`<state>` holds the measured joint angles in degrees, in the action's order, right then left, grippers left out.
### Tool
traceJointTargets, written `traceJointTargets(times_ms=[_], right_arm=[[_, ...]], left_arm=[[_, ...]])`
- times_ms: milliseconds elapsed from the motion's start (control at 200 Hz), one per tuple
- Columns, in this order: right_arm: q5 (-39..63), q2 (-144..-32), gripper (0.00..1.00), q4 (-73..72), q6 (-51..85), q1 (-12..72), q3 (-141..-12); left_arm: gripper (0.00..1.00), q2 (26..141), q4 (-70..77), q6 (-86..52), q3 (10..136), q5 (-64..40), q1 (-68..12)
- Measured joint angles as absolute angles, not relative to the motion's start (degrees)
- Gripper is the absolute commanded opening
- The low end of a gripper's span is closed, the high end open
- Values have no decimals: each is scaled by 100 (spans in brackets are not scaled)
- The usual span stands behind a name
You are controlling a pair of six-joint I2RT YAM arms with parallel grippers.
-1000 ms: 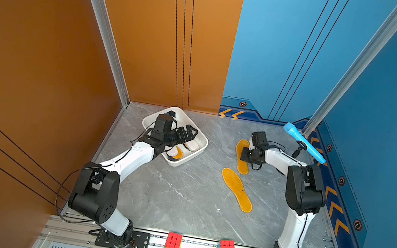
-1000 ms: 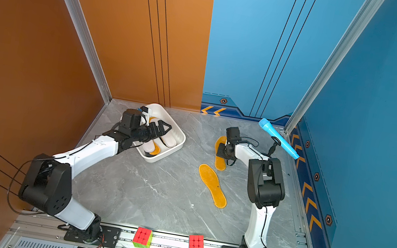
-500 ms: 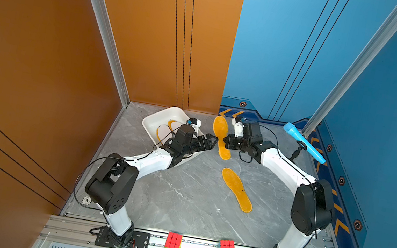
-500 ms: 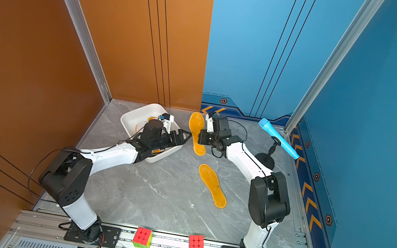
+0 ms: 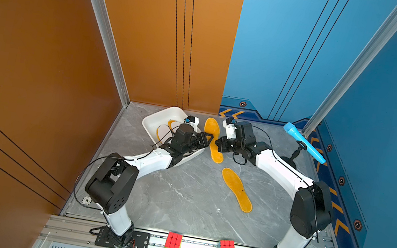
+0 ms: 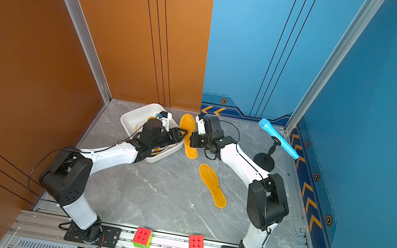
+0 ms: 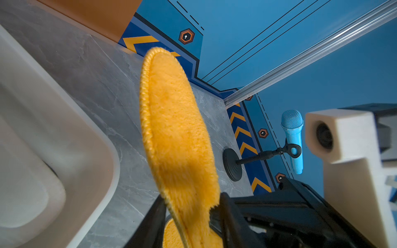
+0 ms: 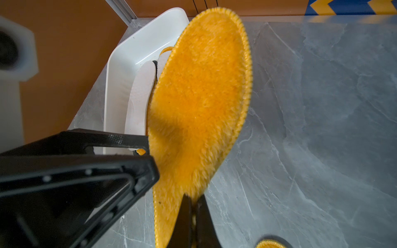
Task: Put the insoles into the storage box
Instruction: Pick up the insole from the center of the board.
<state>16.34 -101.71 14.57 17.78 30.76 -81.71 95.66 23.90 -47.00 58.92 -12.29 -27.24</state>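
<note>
Right gripper (image 8: 194, 200) is pinching the insole (image 8: 199, 96) by its side edge, about halfway along, fingers pressed together on it. Over the last second it has been lifting this insole off the table (image 5: 178, 203) on its own side and carrying it across. The insole is now hanging in the air between the two arms, just beside the box (image 5: 157, 117), not yet over the rim.

Left gripper (image 7: 191, 198) is coming the other way. A second ago it was spread wide over the box; now it is reaching out of it, jaws narrowing astride the insole's side edge. Cannot tell whether its fingers (image 7: 227, 214) are biting yet.

Reading this as a handover getting under way: right arm is feeding, left arm is stowing.

Stowed insoles (image 8: 139, 92) are already lying in the box. Spare insole (image 5: 236, 189) is waiting on the table, well apart from the box.
</note>
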Motion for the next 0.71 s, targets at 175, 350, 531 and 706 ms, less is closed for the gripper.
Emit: traceJointTargets(times_ms=[175,350,531,706], right_arm=[[1634,-10044,0,1457,1732,3144,-8171],[1632,-10036,0,1485,1649,3157,-8171],[1634,-10036,0,1503,1634,3157,-8171],[1634,-10036,2,1505,1634,3157,-8171]], left_arm=[[28,9566,2410,-4727,5892,-1225,-2694],[20,9566,2477,-4753,5892,-1269,-2694],[0,9566,2589,-4735,5892,-1376,-2694],[0,9566,2681,-4810,5791,-1378,-2663]])
